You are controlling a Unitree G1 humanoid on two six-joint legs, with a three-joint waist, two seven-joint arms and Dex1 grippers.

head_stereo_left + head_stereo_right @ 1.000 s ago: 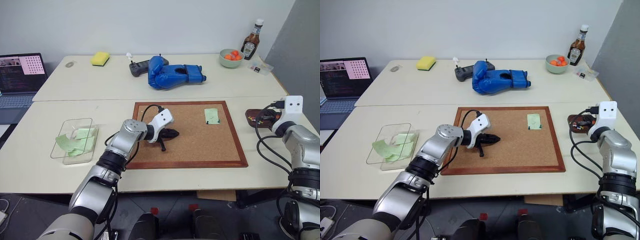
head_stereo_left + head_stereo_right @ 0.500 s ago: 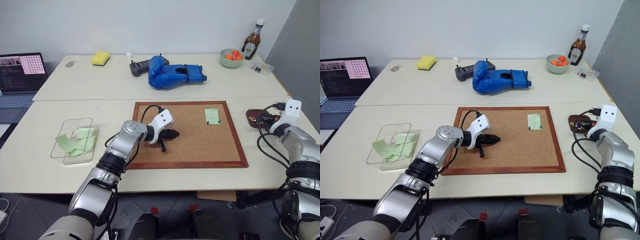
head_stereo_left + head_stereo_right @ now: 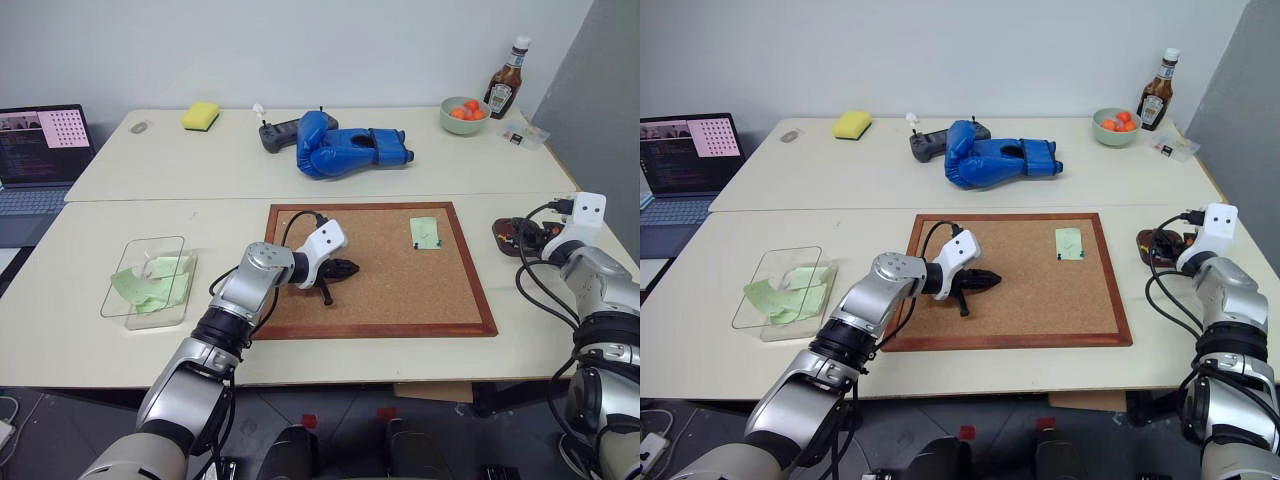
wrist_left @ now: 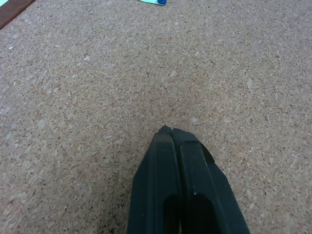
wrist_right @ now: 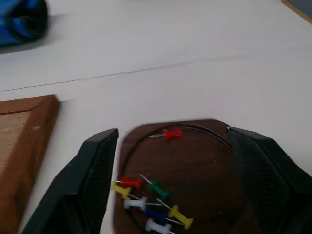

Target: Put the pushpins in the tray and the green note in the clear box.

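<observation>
The green note [image 3: 424, 232] lies flat on the corkboard's far right part. To the right of the board sits the dark brown tray [image 5: 222, 127], holding several pushpins [image 5: 153, 204] of mixed colours and a red one [image 5: 171, 133] apart near its far rim. My right gripper [image 5: 171, 139] hovers over the tray, open, its fingers [image 5: 92, 170] spread to either side with nothing between them. Over the middle of the board, my left gripper [image 4: 169, 131] is shut and empty. The clear box [image 3: 150, 280] stands at the left with crumpled green papers inside.
The wood-framed corkboard [image 3: 380, 268] fills the table's middle. On the far table are a blue boxing glove [image 3: 345, 148], a controller [image 3: 278, 133], a yellow sponge [image 3: 200, 117], a green bowl [image 3: 463, 115] and a sauce bottle [image 3: 505, 85]. A laptop [image 3: 40, 150] sits at the far left.
The right gripper has opened above the tray. The left arm has stayed where it was.
</observation>
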